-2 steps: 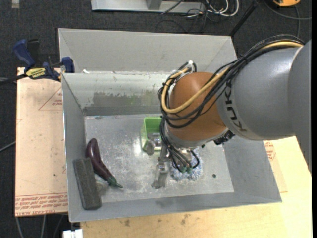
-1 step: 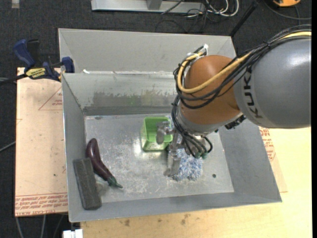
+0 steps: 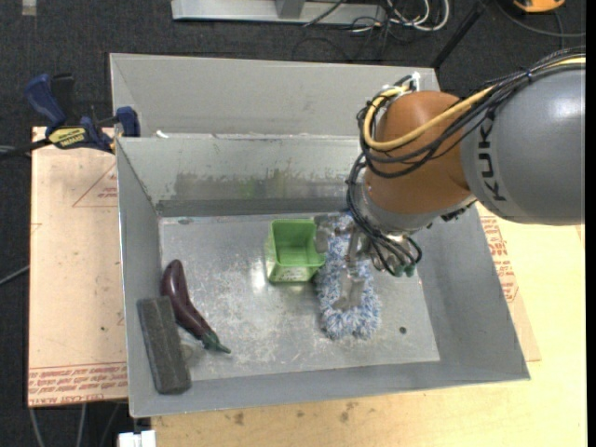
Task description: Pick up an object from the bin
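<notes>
Bin (image 3: 244, 338): grey metal, a few loose things on the floor in two groups, left and centre-right.
Arm: comes in from the right. Orange wrist cover (image 3: 414, 152) w/ yellow + black cables hangs over the bin's back-right part.
Gripper (image 3: 352, 282): under the cover, pointing down, right over the rag's upper half and seemingly touching it.
Grip state: can't tell. The tip is lost against the rag's fluff, so released or clenched isn't readable.
Rag (image 3: 346, 322): the thing the gripper is on. Blue-white fuzzy cloth, longish, right of centre, running front to back. Its lower end lies flat on the floor.
Green box (image 3: 291, 250): small open tub, centre of bin, just left of the rag. Touching it or not, can't tell.
Eggplant (image 3: 184, 305): purple toy, green stem toward the front, on the left part of the floor, lying at a slant.
Block (image 3: 164, 345): dark grey, long, front-left corner, just beside the eggplant, well apart from rag + gripper.
</notes>
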